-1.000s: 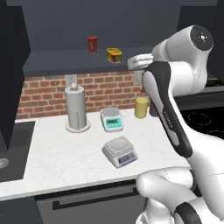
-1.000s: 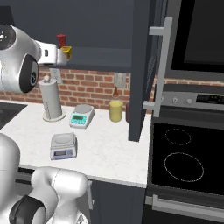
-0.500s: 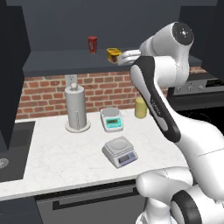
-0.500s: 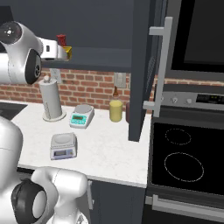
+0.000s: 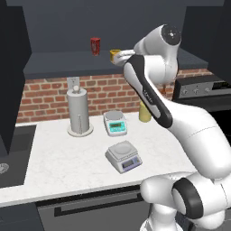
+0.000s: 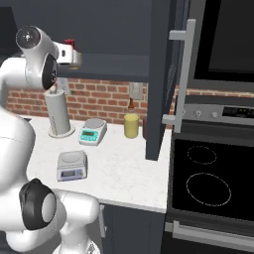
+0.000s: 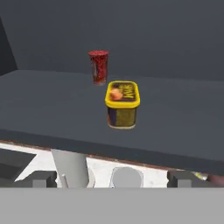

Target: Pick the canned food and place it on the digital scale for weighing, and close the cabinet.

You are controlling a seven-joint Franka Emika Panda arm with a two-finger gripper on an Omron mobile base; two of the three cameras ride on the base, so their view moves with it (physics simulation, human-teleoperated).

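Canned food (image 7: 122, 104): small low yellow tin, rounded corners, dark printed top; stands upright on the open cabinet's (image 6: 159, 74) shelf, near the front edge.
Pincer (image 7: 112, 178): jaws spread wide, holding nothing; both dark tips low in the hand view, one each side of centre.
Pincer to tin: lined up almost straight ahead, still apart from it, no contact; tin sits between the lines of the two tips, slightly beyond them.
Handling: likely rigid metal, light to moderate, smooth and somewhat slippery; not fragile.
Hold: best across the two flat side walls below the rim, mid-height, level.
Red can (image 7: 98, 66): taller, narrow; behind and left of the tin, well apart, unlikely to interfere.
Digital scale (image 5: 124, 156): on the white counter below, platter bare.
Cabinet door: hanging open.
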